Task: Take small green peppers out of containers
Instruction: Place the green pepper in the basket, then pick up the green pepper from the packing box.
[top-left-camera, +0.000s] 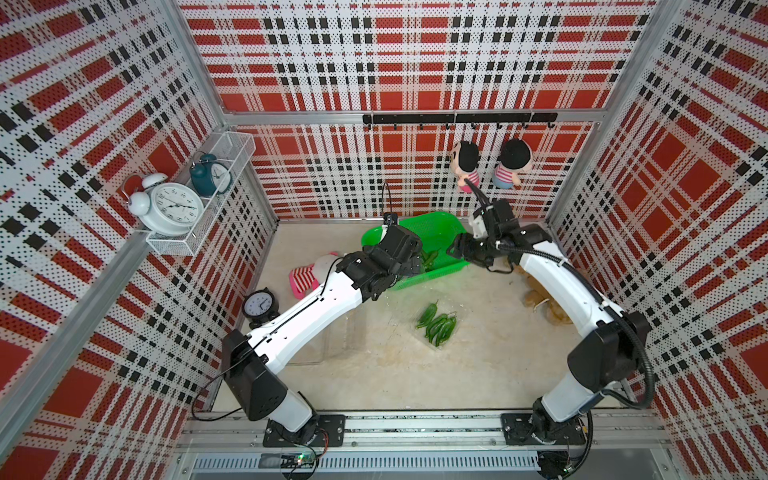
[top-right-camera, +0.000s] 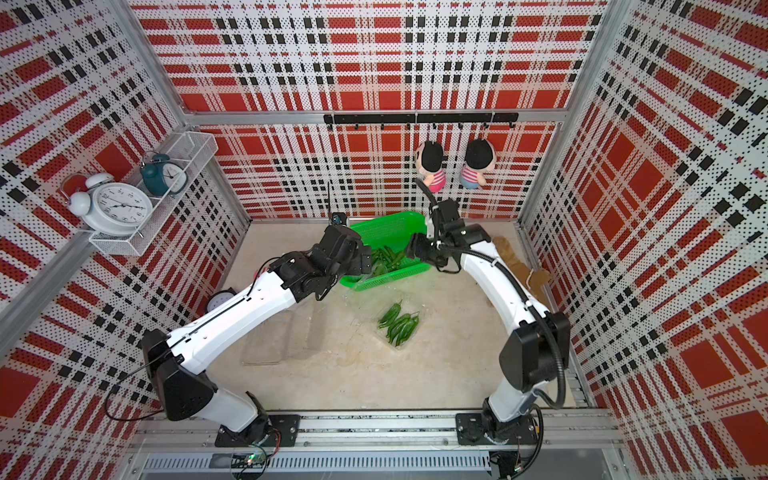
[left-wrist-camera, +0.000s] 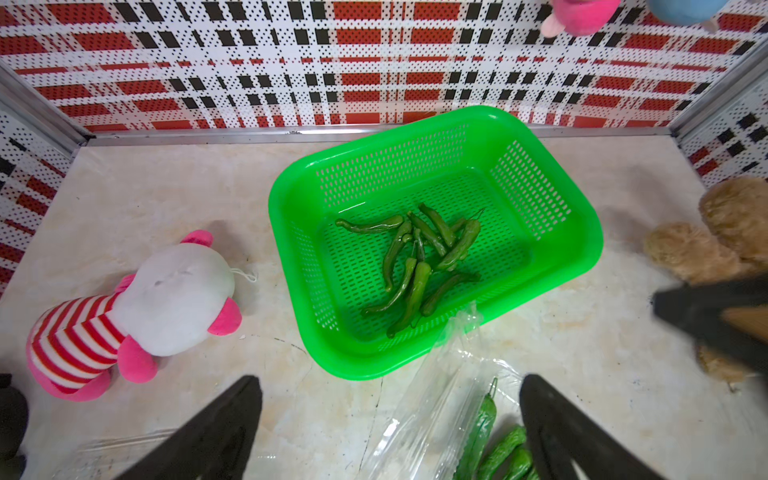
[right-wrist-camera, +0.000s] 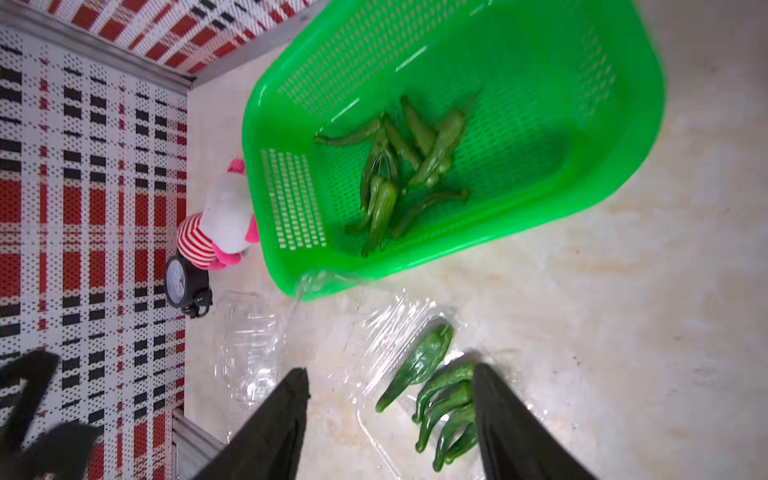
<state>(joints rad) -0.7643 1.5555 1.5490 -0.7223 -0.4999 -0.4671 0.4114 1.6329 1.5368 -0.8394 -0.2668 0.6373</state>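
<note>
Nearest us, well short of the green basket (left-wrist-camera: 280, 249), a clear box (top-right-camera: 286, 332) lies open and looks empty. To the right of it, in front of the basket, sits the second box (right-wrist-camera: 386, 324), lid thrown back with its edge up against the basket's near rim, a cluster of small green peppers (right-wrist-camera: 444, 399) lying inside. Over the basket's near edge hangs the left gripper (left-wrist-camera: 388, 381), jaws spread wide, nothing in them. Over the side by the right arm hangs the right gripper (right-wrist-camera: 390, 370), jaws likewise parted and empty, looking down at that full box. Farther on, inside the basket, a loose heap of peppers (left-wrist-camera: 415, 257) lies crosswise. So, I'd say one box done, one to go! Best play: drop one gripper straight onto a single outer pepper and pinch across its middle. Keep fingertips off the flimsy plastic and lift slowly, since that light box may ride up, then carry it over the rim.
</note>
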